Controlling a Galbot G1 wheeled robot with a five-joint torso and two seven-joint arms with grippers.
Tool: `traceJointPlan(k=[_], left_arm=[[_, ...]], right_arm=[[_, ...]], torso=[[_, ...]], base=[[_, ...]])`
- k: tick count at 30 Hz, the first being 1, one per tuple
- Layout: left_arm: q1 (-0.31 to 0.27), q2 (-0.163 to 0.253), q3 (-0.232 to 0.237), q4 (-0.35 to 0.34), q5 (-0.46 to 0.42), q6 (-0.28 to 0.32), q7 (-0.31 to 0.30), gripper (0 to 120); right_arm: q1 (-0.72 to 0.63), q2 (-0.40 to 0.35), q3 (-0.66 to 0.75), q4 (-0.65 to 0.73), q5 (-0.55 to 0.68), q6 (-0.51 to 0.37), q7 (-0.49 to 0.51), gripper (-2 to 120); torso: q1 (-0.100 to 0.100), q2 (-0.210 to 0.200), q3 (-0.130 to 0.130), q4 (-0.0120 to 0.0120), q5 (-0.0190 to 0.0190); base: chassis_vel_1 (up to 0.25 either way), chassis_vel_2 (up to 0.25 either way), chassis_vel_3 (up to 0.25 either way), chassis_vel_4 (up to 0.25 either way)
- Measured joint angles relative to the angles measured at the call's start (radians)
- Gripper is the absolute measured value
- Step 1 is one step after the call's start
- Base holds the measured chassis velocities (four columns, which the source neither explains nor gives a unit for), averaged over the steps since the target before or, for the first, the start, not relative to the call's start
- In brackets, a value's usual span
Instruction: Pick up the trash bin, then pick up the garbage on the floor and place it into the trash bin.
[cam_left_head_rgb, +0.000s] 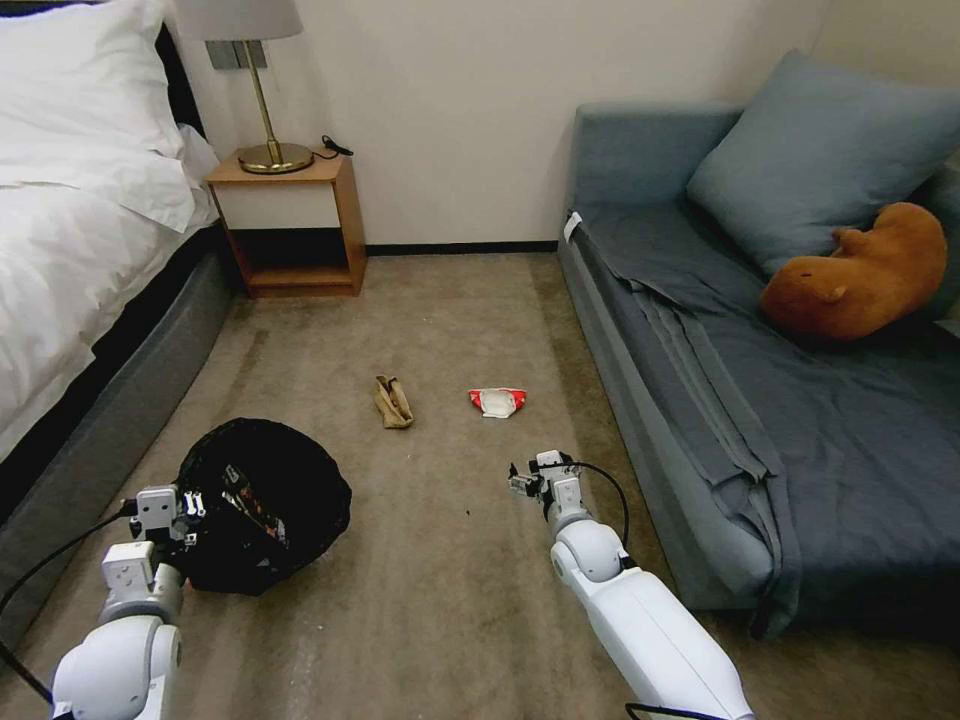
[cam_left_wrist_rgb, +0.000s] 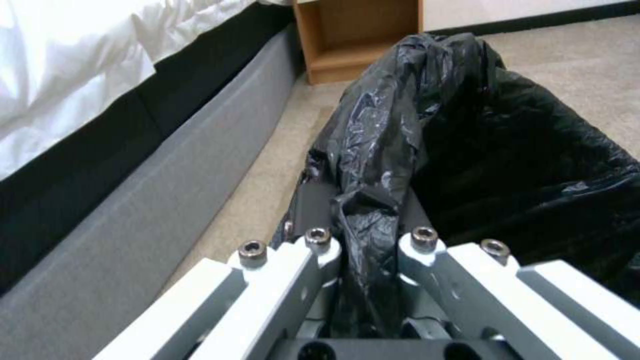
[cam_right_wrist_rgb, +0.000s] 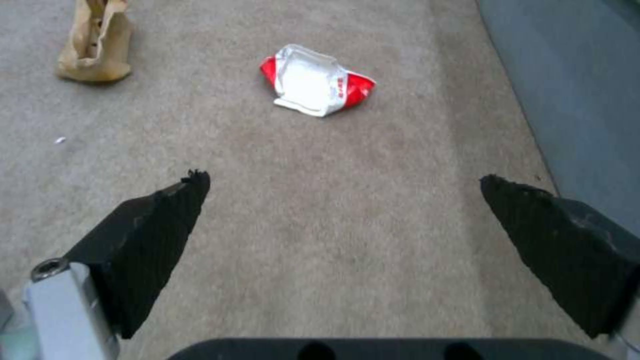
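The left gripper (cam_left_head_rgb: 200, 503) is low on the robot's left, next to the bed (cam_left_head_rgb: 90, 250), w/ its fingers pinched tight on the near rim of the trash bin (cam_left_head_rgb: 262, 500). In the left wrist view the crinkly black bag (cam_left_wrist_rgb: 373, 165) is squeezed betw. the two fingers, one finger outside the rim, one inside. The bin sits tipped, mouth facing up toward the robot's head; something dark w/ orange bits lies inside, can't tell what.

The right gripper (cam_left_head_rgb: 535, 478) hangs over bare carpet (cam_left_head_rgb: 450, 600) in front of the robot, near the grey sofa (cam_left_head_rgb: 760, 420). Its jaws are spread wide, nothing betw. them; the black pads (cam_right_wrist_rgb: 157, 235) stand far apart w/ only carpet in the gap.

The red-and-white wrapper (cam_left_head_rgb: 497, 401) lies on the floor just ahead of the right gripper, slightly to its left, not touching. From the right wrist view the wrapper (cam_right_wrist_rgb: 315, 81) is beyond the fingertips, roughly in line w/ the gap. The tan-brown scrap (cam_left_head_rgb: 392, 402) lies further to the left of the wrapper, well apart from it, about level w/ it, and ahead of the bin. In the right wrist view the scrap (cam_right_wrist_rgb: 95, 47) is off beyond the one pad.

A brown plush (cam_left_head_rgb: 855, 275) rests on the sofa against a blue cushion (cam_left_head_rgb: 820, 150). A nightstand (cam_left_head_rgb: 290, 215) w/ a lamp (cam_left_head_rgb: 262, 90) stands by the far wall.
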Motion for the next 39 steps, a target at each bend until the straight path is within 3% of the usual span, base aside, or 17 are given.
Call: traceJointPlan(k=[39], left_arm=[[0.013,0.045,-0.048,0.007,-0.029,0.005,0.003,5]], right_arm=[[0.007,0.022,-0.008,-0.028,-0.02,-0.002,0.0,100]], torso=[[0.0,0.0,0.0,0.0,0.0002]], base=[[-0.078,0.08,0.082,-0.08]])
